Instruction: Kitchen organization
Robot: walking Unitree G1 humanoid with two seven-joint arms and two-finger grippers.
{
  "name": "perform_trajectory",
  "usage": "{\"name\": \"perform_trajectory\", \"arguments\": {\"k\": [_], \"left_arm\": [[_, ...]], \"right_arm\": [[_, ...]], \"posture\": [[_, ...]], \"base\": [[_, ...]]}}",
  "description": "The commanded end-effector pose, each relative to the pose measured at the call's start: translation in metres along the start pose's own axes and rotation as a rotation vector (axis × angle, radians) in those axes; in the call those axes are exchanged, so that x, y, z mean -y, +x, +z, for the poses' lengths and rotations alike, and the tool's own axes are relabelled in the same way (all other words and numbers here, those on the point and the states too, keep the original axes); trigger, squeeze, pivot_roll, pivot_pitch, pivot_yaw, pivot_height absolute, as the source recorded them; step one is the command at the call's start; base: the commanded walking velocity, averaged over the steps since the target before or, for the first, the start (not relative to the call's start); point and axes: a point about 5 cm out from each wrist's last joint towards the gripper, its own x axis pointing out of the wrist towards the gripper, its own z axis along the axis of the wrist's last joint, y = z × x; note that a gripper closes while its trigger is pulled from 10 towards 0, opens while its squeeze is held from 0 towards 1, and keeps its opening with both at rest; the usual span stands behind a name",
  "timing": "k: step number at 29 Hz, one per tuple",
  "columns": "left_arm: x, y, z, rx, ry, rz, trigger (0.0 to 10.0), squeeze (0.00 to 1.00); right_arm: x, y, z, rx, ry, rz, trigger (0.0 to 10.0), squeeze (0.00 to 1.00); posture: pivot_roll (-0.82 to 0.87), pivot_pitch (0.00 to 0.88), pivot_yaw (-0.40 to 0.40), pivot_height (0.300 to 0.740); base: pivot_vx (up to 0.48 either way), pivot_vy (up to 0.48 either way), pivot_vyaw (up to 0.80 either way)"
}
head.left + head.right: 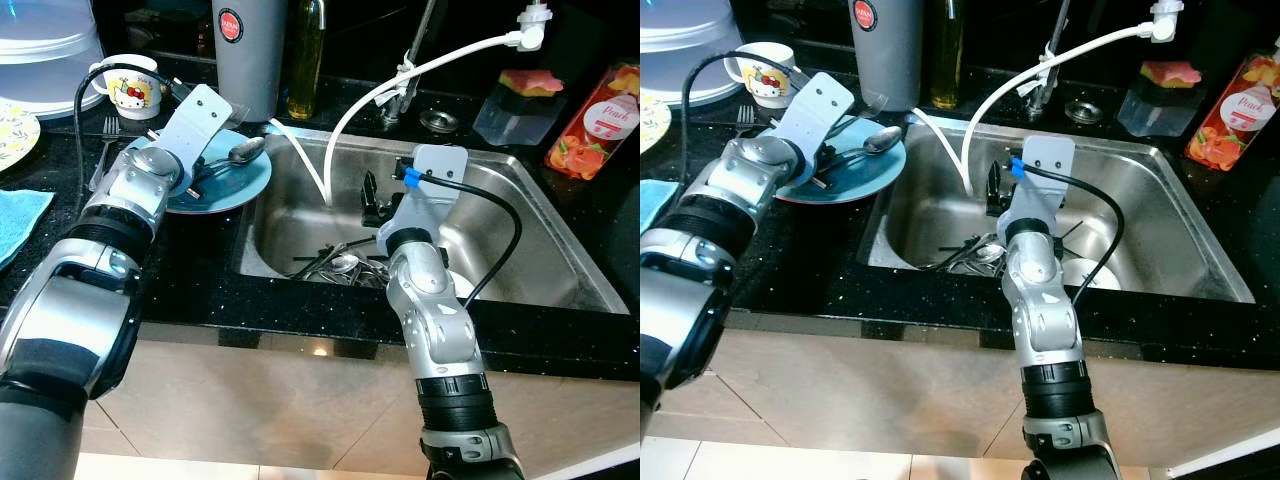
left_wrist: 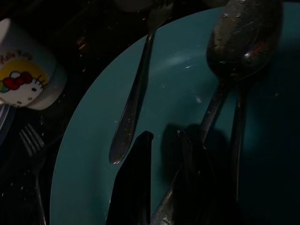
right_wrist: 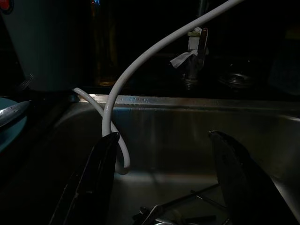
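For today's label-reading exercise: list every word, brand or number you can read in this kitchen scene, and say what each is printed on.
"Peach": on the red-orange pouch right of the sink.
"Hello Kitty": on the white mug, faint.
Red round badge on the grey container: lettering too small to read.

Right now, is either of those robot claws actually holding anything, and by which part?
Right end effector is open above the sink, holding nothing. Left end effector is over the blue plate; its grip cannot be told.

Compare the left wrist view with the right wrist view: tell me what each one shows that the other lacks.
Left wrist: a fork and spoon lying on the blue plate, a cartoon mug beside it, left gripper low over the plate. Right wrist: the steel sink, white hose, cutlery pile, right gripper open. Both: the plate.
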Motion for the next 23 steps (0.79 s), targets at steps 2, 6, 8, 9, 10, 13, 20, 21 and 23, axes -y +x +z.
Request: {"name": "perform_trajectory", "arguments": {"k": [2, 6, 8, 9, 10, 13, 20, 21, 23], "left_arm": [[0.014, 0.005, -0.005, -0.013, -0.019, -0.066, 9.1, 0.00], [0.010, 0.003, 0.011, 0.073, -0.055, -0.057, 9.1, 0.00], [0.008, 0.002, 0.016, 0.103, -0.054, -0.051, 9.3, 0.00], [0.007, 0.002, 0.017, 0.111, -0.054, -0.044, 9.8, 0.51], [0.006, 0.001, 0.017, 0.119, -0.063, -0.040, 10.0, 1.00], [0.005, 0.001, 0.018, 0.123, -0.077, -0.047, 10.0, 1.00], [0.011, 0.002, 0.013, 0.094, -0.068, -0.096, 10.0, 0.00], [0.011, 0.002, 0.014, 0.117, -0.078, -0.115, 8.4, 0.00], [0.013, 0.000, 0.021, 0.171, -0.079, -0.148, 8.2, 0.00]], "right_arm": [[0.001, 0.001, 0.002, 0.007, 0.001, -0.006, 10.0, 0.00], [0.001, 0.001, 0.002, 0.007, 0.002, -0.006, 10.0, 0.00], [0.001, 0.000, 0.001, 0.006, 0.002, -0.004, 10.0, 0.00], [0.000, 0.000, 0.001, 0.006, 0.001, -0.003, 10.0, 0.00], [0.000, 0.000, 0.001, 0.006, 0.001, -0.002, 10.0, 0.00], [0.000, 0.000, 0.001, 0.006, 0.002, -0.002, 10.0, 0.00], [0.000, 0.000, 0.001, 0.007, 0.001, 0.000, 10.0, 0.00], [0.000, 0.000, 0.001, 0.008, 0.000, 0.001, 10.0, 0.00], [0.000, 0.000, 0.001, 0.008, 0.000, 0.002, 10.0, 0.00]], "posture": [[0.23, 0.065, -0.074, 0.740], [0.24, 0.064, -0.074, 0.740], [0.23, 0.063, -0.072, 0.740], [0.23, 0.062, -0.070, 0.740], [0.23, 0.061, -0.069, 0.740], [0.23, 0.058, -0.068, 0.740], [0.23, 0.050, -0.070, 0.740], [0.23, 0.048, -0.070, 0.740], [0.23, 0.044, -0.071, 0.740]], "base": [[0.000, 0.000, 0.00], [0.000, 0.000, 0.00], [0.000, 0.000, 0.00], [0.000, 0.000, 0.00], [0.000, 0.000, 0.00], [0.000, 0.000, 0.00], [0.000, 0.000, 0.00], [0.000, 0.000, 0.00], [0.000, 0.000, 0.00]]}}
